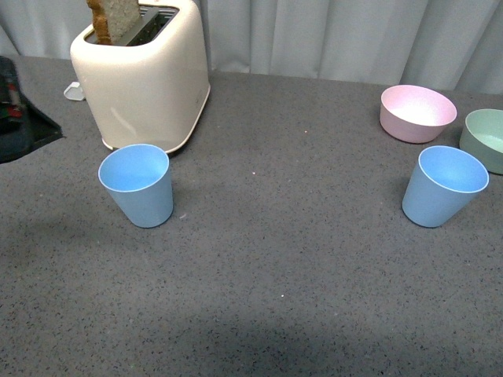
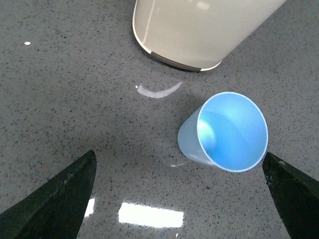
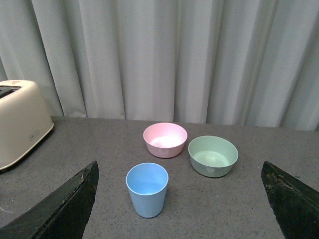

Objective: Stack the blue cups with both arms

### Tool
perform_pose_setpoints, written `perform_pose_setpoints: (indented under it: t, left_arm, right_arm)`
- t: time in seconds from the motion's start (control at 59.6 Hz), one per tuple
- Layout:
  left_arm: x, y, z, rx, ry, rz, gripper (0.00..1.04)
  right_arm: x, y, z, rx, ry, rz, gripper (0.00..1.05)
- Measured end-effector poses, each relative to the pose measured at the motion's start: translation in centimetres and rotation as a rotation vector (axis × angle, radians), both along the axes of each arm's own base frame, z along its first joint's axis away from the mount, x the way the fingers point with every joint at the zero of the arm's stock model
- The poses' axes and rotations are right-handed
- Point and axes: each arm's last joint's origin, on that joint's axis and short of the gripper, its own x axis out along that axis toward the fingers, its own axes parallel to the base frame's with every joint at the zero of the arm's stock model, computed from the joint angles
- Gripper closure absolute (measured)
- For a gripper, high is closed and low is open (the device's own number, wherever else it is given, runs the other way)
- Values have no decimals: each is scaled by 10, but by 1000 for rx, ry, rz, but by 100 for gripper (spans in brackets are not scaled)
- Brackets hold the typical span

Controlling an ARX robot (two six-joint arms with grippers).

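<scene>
Two blue cups, both upright and mouth-up, well apart on a grey speckled tabletop (image 1: 291,267). The left blue cup (image 1: 137,185) stands just in front of a cream toaster (image 1: 145,78), apart from it, with a slice of bread (image 1: 114,19) upright in one of the toaster's slots. The right blue cup (image 1: 442,187) stands near a pink bowl (image 1: 416,112) and a green bowl (image 1: 487,140), touching neither; a pale curtain (image 1: 354,35) closes the background. Neither cup is held or nested, so the task appears to be at its opening step, the approach to the cups. The left gripper (image 2: 178,157) is spread wide and empty, looking down on the left blue cup (image 2: 224,132), which shows between its fingers (image 2: 60,199) and closer to one of them. The right gripper (image 3: 179,167) is likewise wide open and empty, farther back, with the right blue cup (image 3: 147,189) ahead of it and off centre between its fingers (image 3: 65,204). The next move probably calls for each arm to descend and centre on its cup, then close gently on the tapered wall. One cup must then be lifted clear and lowered straight into the other's mouth. A squeeze too near the rim could tip or deform so light a tumbler.
</scene>
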Motion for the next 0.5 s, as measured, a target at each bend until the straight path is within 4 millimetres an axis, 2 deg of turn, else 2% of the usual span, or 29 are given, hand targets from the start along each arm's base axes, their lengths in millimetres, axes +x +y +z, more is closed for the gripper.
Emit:
perform_pose_setpoints:
  t: [0.184,0.503]
  left_arm:
    - [36,-9,-10,-13,113,-14,7]
    - [65,-24,-34,-39,287,-34,7]
  right_arm:
    - [0,0,0,0,0,0,10]
    - [0,0,0,0,0,0,10]
